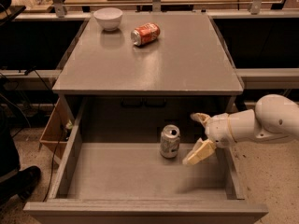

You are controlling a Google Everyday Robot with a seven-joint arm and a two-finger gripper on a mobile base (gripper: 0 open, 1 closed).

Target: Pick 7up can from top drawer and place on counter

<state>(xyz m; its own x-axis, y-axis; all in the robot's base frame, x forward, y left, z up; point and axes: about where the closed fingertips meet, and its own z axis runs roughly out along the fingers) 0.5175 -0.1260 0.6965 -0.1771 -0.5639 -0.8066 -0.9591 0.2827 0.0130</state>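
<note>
Claw [189, 139] nr 1 7up can [169, 142]

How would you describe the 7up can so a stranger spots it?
Look into the open top drawer below the counter. The 7up can stands upright near its back, beside the open gripper. It is silvery and standing; the red can lies on the counter.

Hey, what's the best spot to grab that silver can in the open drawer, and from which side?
Grip the 7up can by its round side wall, mid-height, from the right: it stands upright in the top drawer, and the open gripper sits right there.
</note>
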